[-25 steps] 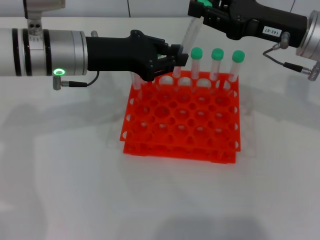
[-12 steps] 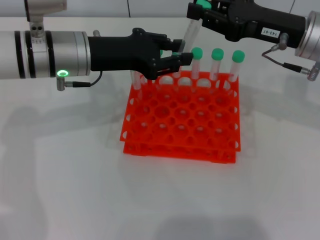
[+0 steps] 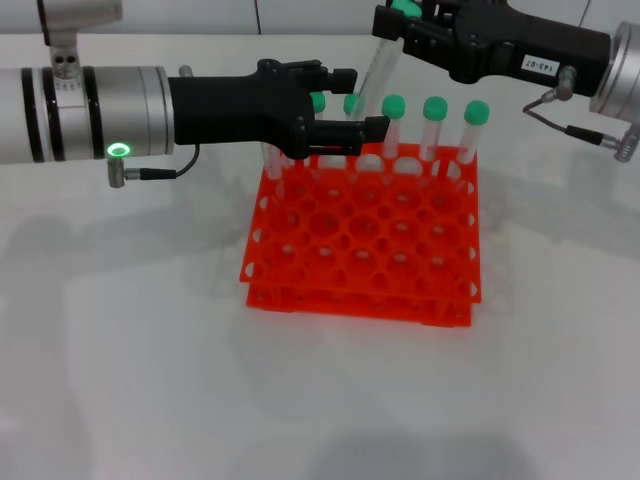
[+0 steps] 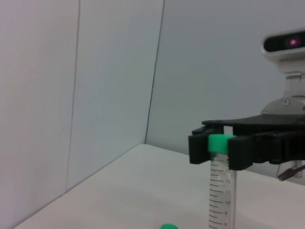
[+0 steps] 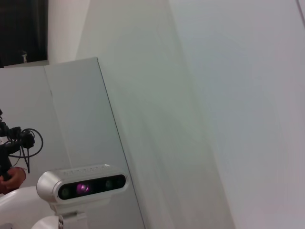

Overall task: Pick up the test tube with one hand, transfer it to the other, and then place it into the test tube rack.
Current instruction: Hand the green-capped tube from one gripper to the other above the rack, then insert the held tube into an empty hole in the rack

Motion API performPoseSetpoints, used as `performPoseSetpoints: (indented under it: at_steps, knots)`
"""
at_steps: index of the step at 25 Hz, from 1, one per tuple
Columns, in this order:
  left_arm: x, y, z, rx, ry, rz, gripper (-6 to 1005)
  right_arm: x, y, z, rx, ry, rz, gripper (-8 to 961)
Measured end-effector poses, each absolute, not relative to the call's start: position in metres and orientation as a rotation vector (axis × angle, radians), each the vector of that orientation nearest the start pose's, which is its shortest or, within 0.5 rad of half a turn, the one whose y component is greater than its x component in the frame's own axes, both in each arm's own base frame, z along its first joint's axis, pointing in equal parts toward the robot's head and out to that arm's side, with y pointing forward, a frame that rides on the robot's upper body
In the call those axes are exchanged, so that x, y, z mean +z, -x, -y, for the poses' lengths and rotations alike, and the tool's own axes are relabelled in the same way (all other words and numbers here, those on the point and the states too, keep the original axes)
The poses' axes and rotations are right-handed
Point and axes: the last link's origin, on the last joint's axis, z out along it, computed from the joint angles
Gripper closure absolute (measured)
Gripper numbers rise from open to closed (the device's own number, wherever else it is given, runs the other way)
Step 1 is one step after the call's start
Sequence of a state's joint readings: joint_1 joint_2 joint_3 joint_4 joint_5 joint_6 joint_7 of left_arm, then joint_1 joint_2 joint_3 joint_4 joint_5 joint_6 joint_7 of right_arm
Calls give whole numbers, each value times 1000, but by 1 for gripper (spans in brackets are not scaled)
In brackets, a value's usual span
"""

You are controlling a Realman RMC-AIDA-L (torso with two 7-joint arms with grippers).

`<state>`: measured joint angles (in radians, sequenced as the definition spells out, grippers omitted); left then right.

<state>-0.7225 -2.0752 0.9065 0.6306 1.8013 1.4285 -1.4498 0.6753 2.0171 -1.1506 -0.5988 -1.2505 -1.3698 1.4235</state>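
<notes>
Test tube [image 3: 377, 66], clear with a round green cap, hangs tilted above the back edge of the orange-red test tube rack [image 3: 365, 240], gripped near its cap by the right gripper [image 3: 400, 22], the black one with a small white printed label on its body. In the left wrist view the same tube [image 4: 222, 191] stands upright in the picture with its cap pinched between the black fingers [image 4: 200, 145] of that labelled gripper, its printed graduations showing below them. The tube's lower end is hidden behind the left gripper [image 3: 355, 105], so whether it reaches a hole cannot be told.

The left gripper, unlabelled and on a thick silver-white arm, reaches in over the rack's back left corner. Its fingers are spread apart and hold nothing, one above and one below in the head view, just beside the tilted tube.

Three other green-capped tubes [image 3: 433, 125] stand upright in the rack's back row, and two more green caps [image 3: 318, 101] peek out between the left gripper's fingers. The rack sits on a white table [image 3: 140, 350].
</notes>
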Motion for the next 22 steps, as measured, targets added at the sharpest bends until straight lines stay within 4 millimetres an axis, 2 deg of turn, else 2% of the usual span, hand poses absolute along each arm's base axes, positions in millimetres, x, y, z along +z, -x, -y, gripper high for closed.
performPoseSetpoints:
  at_steps: [10,22]
  knots:
    - [7,183,-375,-739,2777,529,123,10,-154,-391,1202,2569,-490,691]
    - [57,204,-345,-487,2777,772,122,10,-164,-386,1187,2563,-490,691]
